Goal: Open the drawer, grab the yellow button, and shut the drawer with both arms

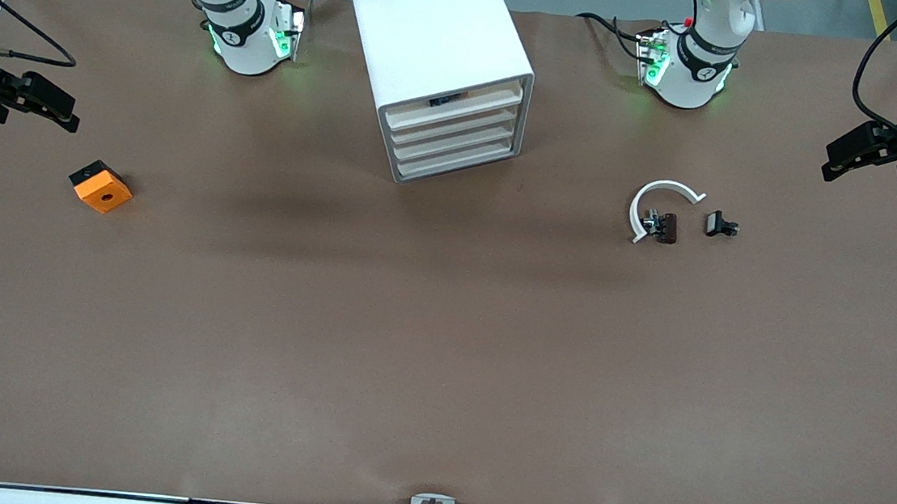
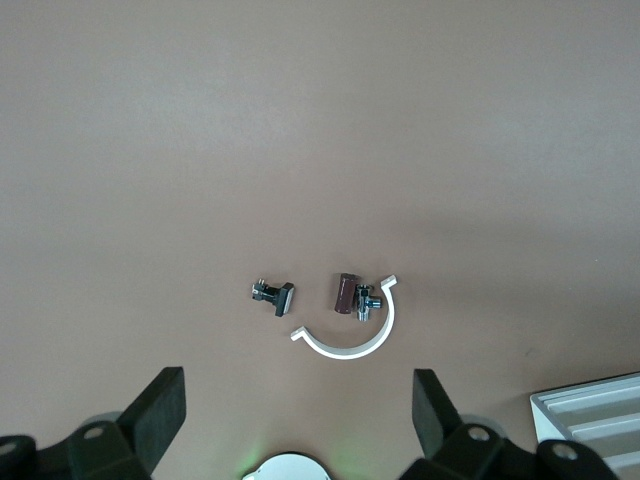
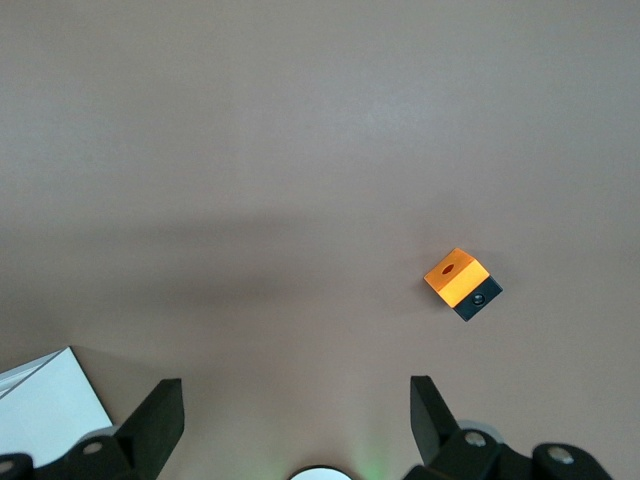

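Here, a brown table (image 1: 440,349) holds a white cabinet (image 1: 435,32) at its edge between the two arm bases. Its four drawers are shut; in the slot above the top drawer (image 1: 454,109) a small dark thing shows, too small to name. The button cannot be made out. An orange block (image 1: 101,187) lies toward the right arm's end; a white half ring (image 1: 659,191) and two black clips (image 1: 721,225) lie toward the left arm's end. The left pincer (image 1: 830,163) and right pincer (image 1: 70,117) hang open and empty at those two ends of the table.
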Controlling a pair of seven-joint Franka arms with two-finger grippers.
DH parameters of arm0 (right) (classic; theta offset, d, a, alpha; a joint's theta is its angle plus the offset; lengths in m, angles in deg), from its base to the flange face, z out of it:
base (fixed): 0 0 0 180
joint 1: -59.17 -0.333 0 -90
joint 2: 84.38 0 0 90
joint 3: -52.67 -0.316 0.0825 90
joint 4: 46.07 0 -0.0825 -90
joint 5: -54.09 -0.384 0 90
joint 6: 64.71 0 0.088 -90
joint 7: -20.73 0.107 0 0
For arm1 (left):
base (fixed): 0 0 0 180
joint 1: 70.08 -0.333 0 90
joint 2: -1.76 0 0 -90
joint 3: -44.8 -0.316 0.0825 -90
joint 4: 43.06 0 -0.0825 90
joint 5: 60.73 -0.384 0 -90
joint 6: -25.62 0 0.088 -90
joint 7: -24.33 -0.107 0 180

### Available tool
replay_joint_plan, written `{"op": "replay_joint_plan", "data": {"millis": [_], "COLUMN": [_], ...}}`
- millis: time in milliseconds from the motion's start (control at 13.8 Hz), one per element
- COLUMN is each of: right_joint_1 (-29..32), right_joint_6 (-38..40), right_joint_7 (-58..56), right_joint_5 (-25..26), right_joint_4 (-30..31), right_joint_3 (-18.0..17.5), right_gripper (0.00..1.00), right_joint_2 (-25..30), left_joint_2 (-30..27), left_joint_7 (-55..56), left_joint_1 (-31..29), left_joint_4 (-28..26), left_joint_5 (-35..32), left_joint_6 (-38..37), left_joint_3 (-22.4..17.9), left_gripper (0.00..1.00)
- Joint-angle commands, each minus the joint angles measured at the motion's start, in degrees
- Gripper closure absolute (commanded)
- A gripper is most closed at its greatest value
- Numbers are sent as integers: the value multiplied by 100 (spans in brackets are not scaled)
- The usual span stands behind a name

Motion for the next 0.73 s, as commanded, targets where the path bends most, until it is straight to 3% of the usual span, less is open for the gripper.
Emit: {"op": "replay_joint_plan", "data": {"millis": [0, 291, 654], "right_joint_1": [67, 67, 67], "right_joint_6": [82, 91, 73], "right_joint_7": [-54, -54, -54], "right_joint_5": [31, 31, 31], "right_joint_4": [-93, -85, -93], "right_joint_3": [-59, -59, -59], "right_gripper": [0, 0, 0], "right_joint_2": [-5, -13, -13], "left_joint_2": [73, 100, 819], "left_joint_7": [-99, -81, -99], "left_joint_1": [-23, -14, 29], "left_joint_4": [179, 188, 188], "left_joint_5": [-82, -100, -406], "left_joint_6": [-137, -137, -111], "left_joint_3": [2, 2, 11], "left_gripper": [0, 0, 0]}}
